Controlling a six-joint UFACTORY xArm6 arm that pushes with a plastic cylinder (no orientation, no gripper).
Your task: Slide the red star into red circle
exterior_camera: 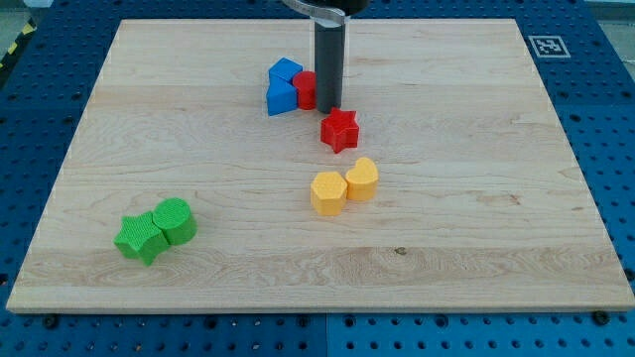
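The red star (339, 129) lies near the board's middle, a little toward the view's top. The red circle (306, 89) sits up and left of it, partly hidden behind my rod and touching the blue blocks. My tip (328, 108) rests on the board between the two, just right of the red circle and just above the red star's upper left point. The star and the circle are apart by a small gap.
Two blue blocks (283, 87) sit against the red circle's left side. A yellow hexagon (328, 193) and a yellow heart (362, 179) lie below the star. A green star (140, 238) and green circle (176, 220) sit at lower left. The wooden board (476, 198) has blue pegboard around it.
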